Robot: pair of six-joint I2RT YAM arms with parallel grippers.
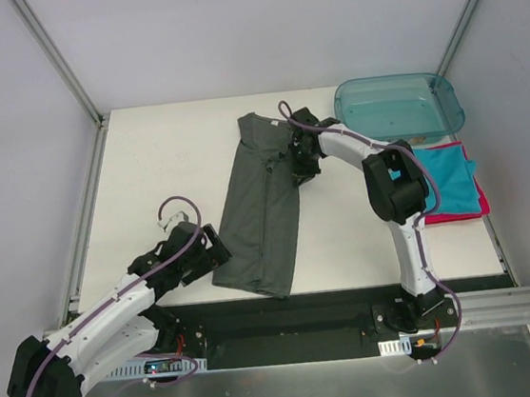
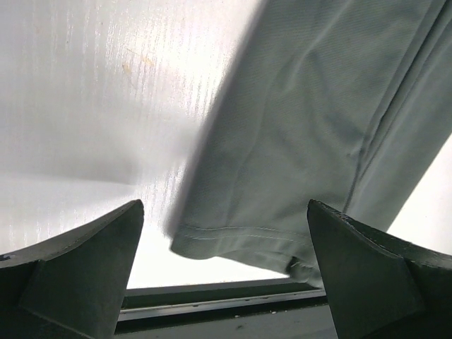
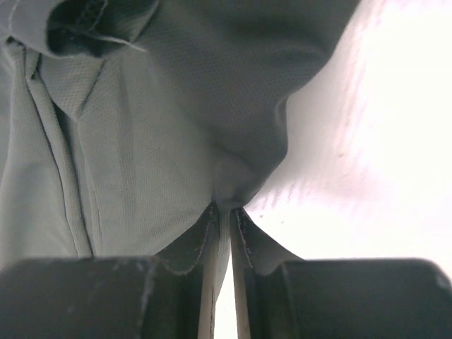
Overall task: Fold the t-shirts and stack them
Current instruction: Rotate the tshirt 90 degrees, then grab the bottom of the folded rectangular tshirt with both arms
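The charcoal-grey t-shirt (image 1: 261, 204) lies folded lengthwise as a long strip in the middle of the white table (image 1: 160, 162). My right gripper (image 1: 297, 161) is shut on the shirt's right edge near its far end; the right wrist view shows the cloth (image 3: 162, 148) pinched between the fingers. My left gripper (image 1: 215, 250) is open and empty beside the shirt's near left corner; its wrist view shows the hem (image 2: 240, 236) between the spread fingers. A folded teal t-shirt (image 1: 447, 178) lies on a red-pink t-shirt (image 1: 458, 214) at the right.
A translucent teal plastic tub (image 1: 398, 107) stands at the far right, just behind the stacked shirts. A black strip (image 1: 288, 316) and metal rail run along the table's near edge. Grey walls enclose the sides.
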